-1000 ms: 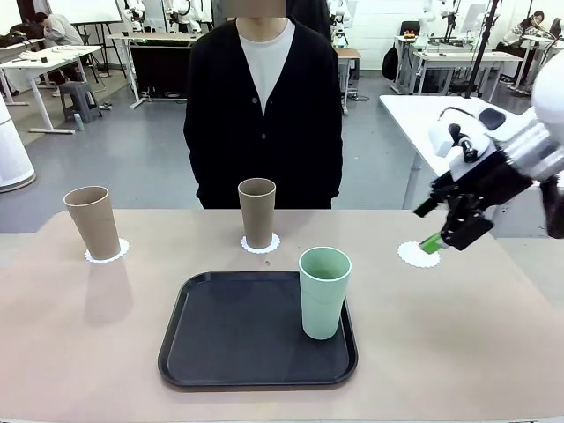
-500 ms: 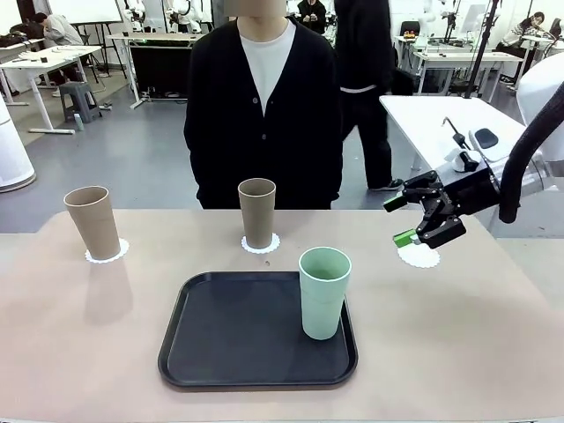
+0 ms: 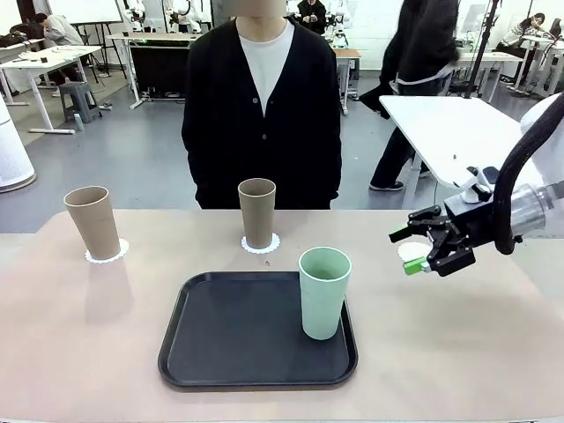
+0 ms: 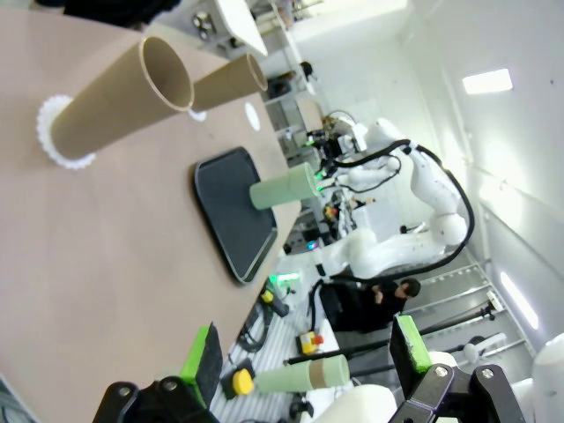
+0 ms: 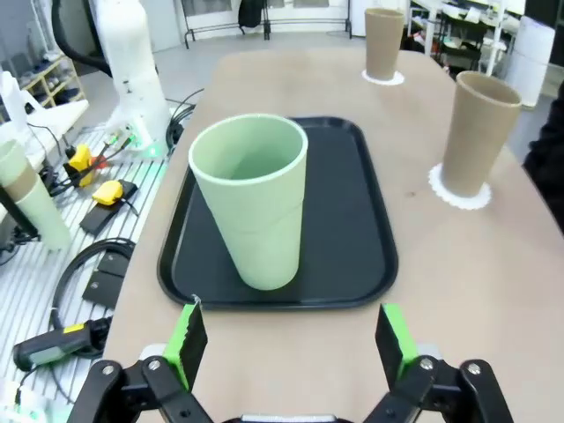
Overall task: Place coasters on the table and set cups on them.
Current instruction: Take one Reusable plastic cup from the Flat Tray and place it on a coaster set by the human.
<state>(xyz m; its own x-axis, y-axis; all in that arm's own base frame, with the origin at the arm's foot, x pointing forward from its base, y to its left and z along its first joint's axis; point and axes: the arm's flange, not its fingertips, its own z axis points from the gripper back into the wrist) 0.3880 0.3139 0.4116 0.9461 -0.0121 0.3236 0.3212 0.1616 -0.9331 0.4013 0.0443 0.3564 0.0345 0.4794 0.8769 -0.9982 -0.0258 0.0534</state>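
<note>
Two tall tan-brown paper-like cups are seen standing on small white round coasters with frilly edges, on the big beige table (image 3: 88, 352). One tan cup (image 3: 92, 221) stands on its coaster (image 3: 107, 253) at the far left side, and the other tan cup (image 3: 256, 211) stands on its coaster (image 3: 262, 244) in the middle, just in front of the person in the black cardigan (image 3: 262, 106). So two parts of the job look done. The pale mint green cup (image 3: 323, 292) is not yet set on a coaster; it stands upright on the black flat tray with round corners (image 3: 220, 335), near the tray's right edge. A third white coaster (image 3: 411, 250) lies bare on the table at the right, partly hidden behind the right gripper (image 3: 421, 249). The right gripper is held well above the table, between that coaster and the green cup, and it is aimed at the cup. Its jaws are spread wide and nothing is held in them. In the right wrist view the green cup is seen straight ahead, between the two green pads (image 5: 186, 342) but farther off, not touched. The left gripper (image 4: 304, 361) is also wide open and empty, well apart from the cups. What is left, as far as can be judged, is for the green cup to be picked up from the tray and set down on the last coaster.
</note>
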